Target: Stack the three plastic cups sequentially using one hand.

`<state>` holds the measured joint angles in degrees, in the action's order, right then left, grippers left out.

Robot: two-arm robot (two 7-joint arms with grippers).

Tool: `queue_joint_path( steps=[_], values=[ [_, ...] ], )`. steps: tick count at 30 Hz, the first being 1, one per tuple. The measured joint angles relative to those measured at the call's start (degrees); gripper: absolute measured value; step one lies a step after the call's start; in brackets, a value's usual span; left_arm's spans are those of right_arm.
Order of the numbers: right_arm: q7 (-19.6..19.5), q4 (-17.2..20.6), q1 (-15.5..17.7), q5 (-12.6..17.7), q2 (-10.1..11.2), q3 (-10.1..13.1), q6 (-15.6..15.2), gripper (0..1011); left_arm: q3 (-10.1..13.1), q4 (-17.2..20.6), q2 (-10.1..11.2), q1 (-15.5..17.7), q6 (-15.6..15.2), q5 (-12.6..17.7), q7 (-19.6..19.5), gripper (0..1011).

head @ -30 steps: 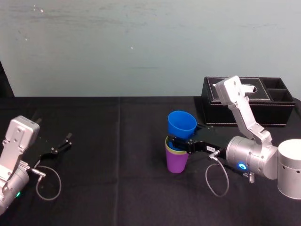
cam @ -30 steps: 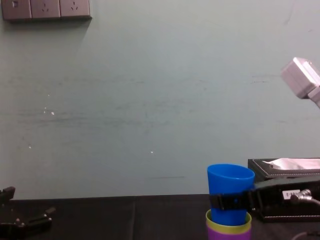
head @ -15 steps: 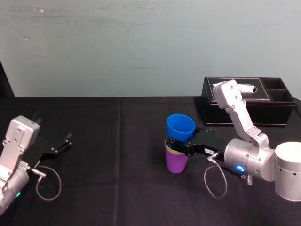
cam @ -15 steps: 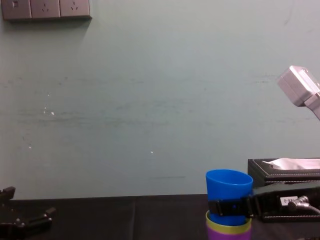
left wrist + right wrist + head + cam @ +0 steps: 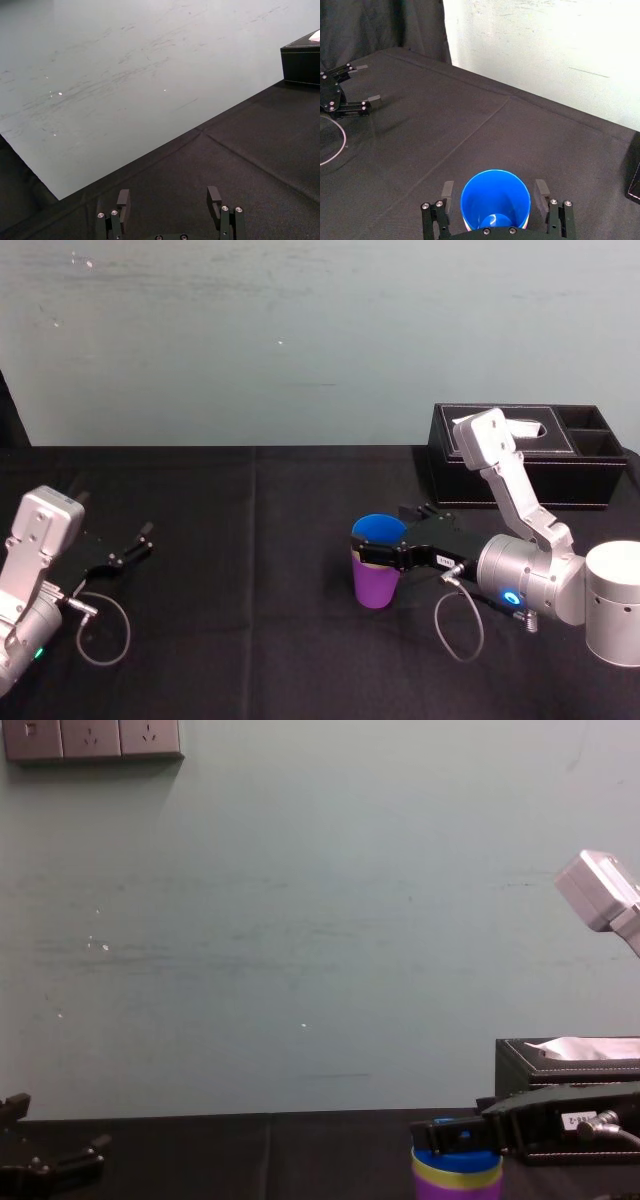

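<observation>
Right gripper (image 5: 494,186) of mine stands parted, blue cup (image 5: 495,205) between its fingers sunk into purple cup (image 5: 375,583); left gripper (image 5: 168,195) parted, far off.

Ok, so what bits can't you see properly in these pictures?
- yellow-green cup: chest view, a thin band shows; the purple cup hides the rest.
- purple cup: chest view, bottom edge cuts it off.
- blue cup: head view, body sunk inside the other cups; the open right gripper flanks its rim.
- left gripper, parked left: chest view, corner cuts it off.
</observation>
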<state>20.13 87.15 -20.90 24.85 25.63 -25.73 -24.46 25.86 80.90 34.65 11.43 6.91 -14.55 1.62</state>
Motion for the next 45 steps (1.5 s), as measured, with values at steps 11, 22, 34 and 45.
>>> queue_joint_path(
  steps=[11,22,34,45],
  values=[
    [-0.03,0.56,0.64,-0.2,-0.03,0.53,2.06,1003,0.0,0.0,0.0,0.0,0.0,0.0,0.0,1000],
    [-6.4,3.6,5.2,-3.52,-1.49,4.68,9.85,1003,0.0,0.0,0.0,0.0,0.0,0.0,0.0,1000],
    [-17.97,3.31,12.53,-8.66,-5.43,10.02,17.46,1002,0.0,0.0,0.0,0.0,0.0,0.0,0.0,1000],
    [-20.3,-1.22,14.3,-9.99,-8.48,11.25,17.19,1003,0.0,0.0,0.0,0.0,0.0,0.0,0.0,1000]
  ],
)
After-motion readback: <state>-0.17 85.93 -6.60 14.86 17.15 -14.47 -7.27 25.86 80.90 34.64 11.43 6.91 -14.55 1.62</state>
